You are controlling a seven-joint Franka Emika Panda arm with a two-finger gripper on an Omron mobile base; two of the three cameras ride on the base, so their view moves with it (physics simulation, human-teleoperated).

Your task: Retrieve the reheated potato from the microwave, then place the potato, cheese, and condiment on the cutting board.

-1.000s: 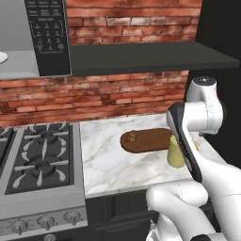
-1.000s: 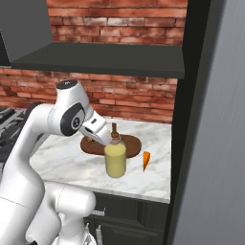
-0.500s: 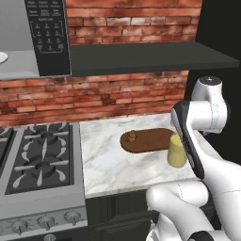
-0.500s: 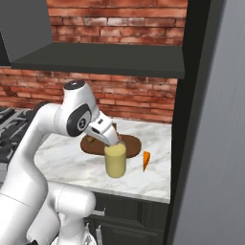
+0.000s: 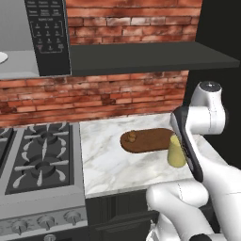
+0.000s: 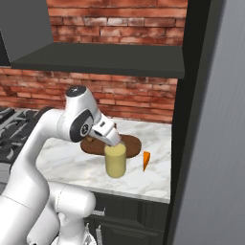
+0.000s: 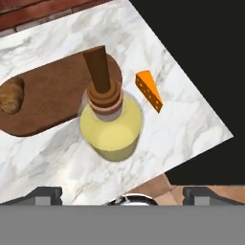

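**Hand above the bottle**

Since a second ago the arm has moved down toward the bottle, so the gripper (image 7: pixel 122 194) now hangs above the condiment (image 7: pixel 110 125) with its fingers spread wide, holding nothing.

Writing: white markings on the microwave (image 5: pixel 47 35) button panel are too small to read; the bottle carries no visible label.

The condiment is a pale yellow, rounded bottle with a ribbed brown collar and a narrow brown neck. It stands upright on the marble counter (image 5: pixel 108 164), at the near edge of the cutting board (image 5: pixel 150 140) (touching or just beside, unclear). The potato (image 7: pixel 10 97), a tan lump, lies on the board's far-left end. The cheese (image 7: pixel 149 90), an orange holed wedge, rests on the counter right of the bottle.
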